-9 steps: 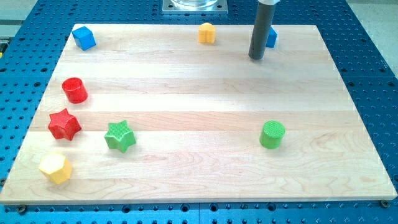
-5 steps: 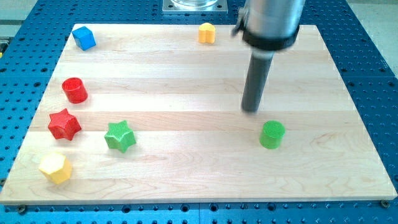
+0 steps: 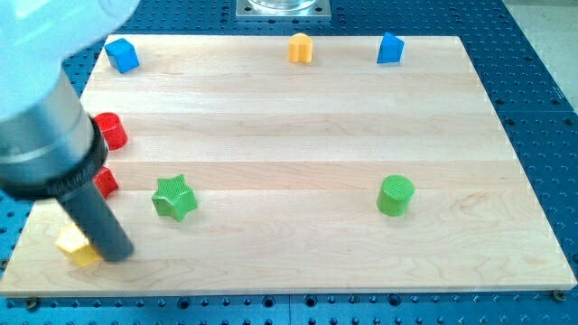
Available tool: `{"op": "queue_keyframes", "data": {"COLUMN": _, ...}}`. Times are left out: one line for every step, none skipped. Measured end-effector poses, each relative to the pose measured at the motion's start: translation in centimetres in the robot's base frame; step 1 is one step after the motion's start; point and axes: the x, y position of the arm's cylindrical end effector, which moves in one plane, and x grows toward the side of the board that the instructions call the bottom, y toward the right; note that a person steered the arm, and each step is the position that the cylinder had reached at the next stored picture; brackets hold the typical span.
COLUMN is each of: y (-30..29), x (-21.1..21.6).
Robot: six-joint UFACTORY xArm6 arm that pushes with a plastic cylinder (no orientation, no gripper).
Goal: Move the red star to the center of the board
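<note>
The red star (image 3: 107, 181) lies near the board's left edge, mostly hidden behind my arm, with only its right part showing. My tip (image 3: 117, 255) rests on the board at the lower left, below the red star, just right of the yellow block (image 3: 76, 246) and left of and below the green star (image 3: 174, 198). The red cylinder (image 3: 111, 130) sits above the red star, partly covered by the arm.
A blue cube (image 3: 122, 54) is at the top left, an orange block (image 3: 300, 47) at the top middle, a blue block (image 3: 389, 48) at the top right. A green cylinder (image 3: 395, 195) stands at the right. The wooden board (image 3: 298, 117) lies on a blue perforated table.
My tip has swept from the top right, past the green cylinder, across to the board's lower left beside the yellow block. The arm now hides most of the red star. No block has moved.
</note>
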Motion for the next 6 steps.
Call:
{"op": "queue_keyframes", "data": {"y": 0.7, "x": 3.8}}
{"op": "queue_keyframes", "data": {"y": -6.6, "x": 4.2}}
{"op": "queue_keyframes", "data": {"y": -9.2, "x": -1.5}}
{"op": "queue_keyframes", "data": {"y": -8.6, "x": -5.4}}
{"op": "queue_keyframes", "data": {"y": -0.5, "x": -9.7}}
{"op": "queue_keyframes", "data": {"y": -3.1, "x": -11.9}}
